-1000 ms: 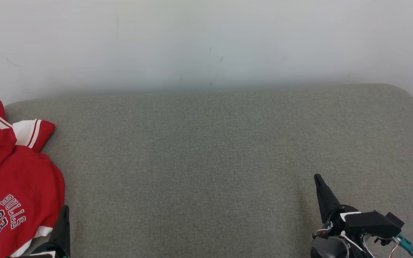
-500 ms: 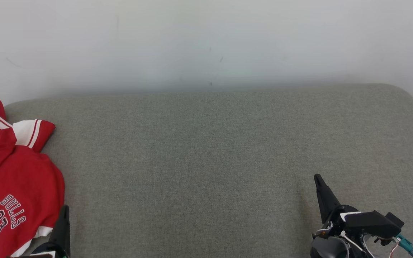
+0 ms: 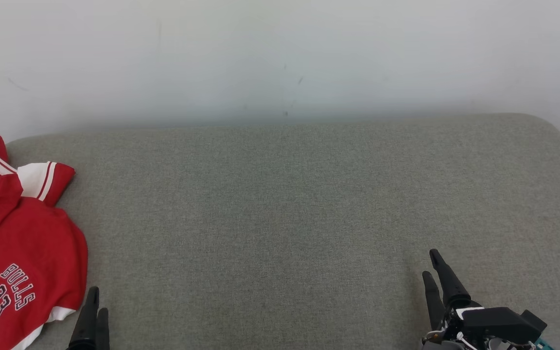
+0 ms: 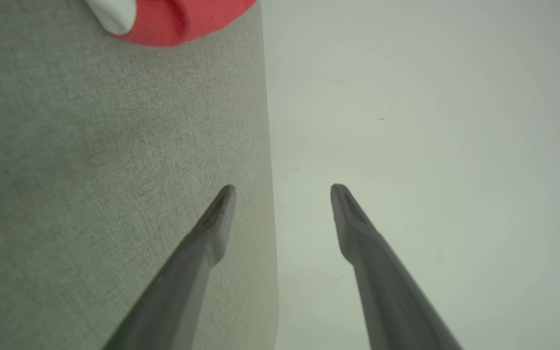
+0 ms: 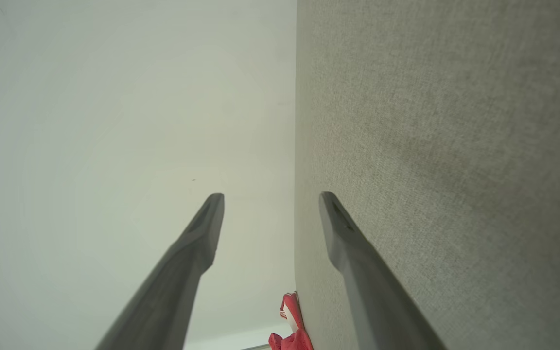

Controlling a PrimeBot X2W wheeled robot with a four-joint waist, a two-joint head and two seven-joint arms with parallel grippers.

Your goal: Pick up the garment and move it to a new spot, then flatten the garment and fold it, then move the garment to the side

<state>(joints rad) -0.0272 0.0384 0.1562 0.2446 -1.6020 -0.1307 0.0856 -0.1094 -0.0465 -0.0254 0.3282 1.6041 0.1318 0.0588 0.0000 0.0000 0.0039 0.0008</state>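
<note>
"Anything around the shirt, or in the way of it?"

"Very little. There's a wide grey pad (image 3: 280,204), rounded at its 2 o'clock corner. It sits against a pale wall (image 3: 280,53) with a few small dark specks (image 3: 286,113). Open grey cloth runs from the shirt across to the right side."

"Can you read anything?"

"Yes, on the red shirt (image 3: 22,248). The lettering (image 3: 13,289) says 'BULLS' above '23', dark with white edging, set slantwise near the lower end. The sleeve (image 3: 37,180) ends in a white band with a red stripe, and there's white trim along the hem."

"Where does the shirt lie?"

"It's crumpled at the pad's 9 o'clock edge, spreading down toward 8 o'clock and partly past the edge of the head view."

"And the jaws?"

"The left jaws sit low at 7 o'clock, with their fingers (image 3: 89,321) pointing to 12. The shirt's hem is just beside them, at about their 10 o'clock. I can't tell whether it touches. Along the left wrist you can see the jaws are spread with nothing between them, and a bit of the red and white cloth shows up at 11 o'clock. The right jaws are low at 5 o'clock, spread the same way and holding nothing. The shirt is well apart from them, off at their 9 o'clock."
</note>
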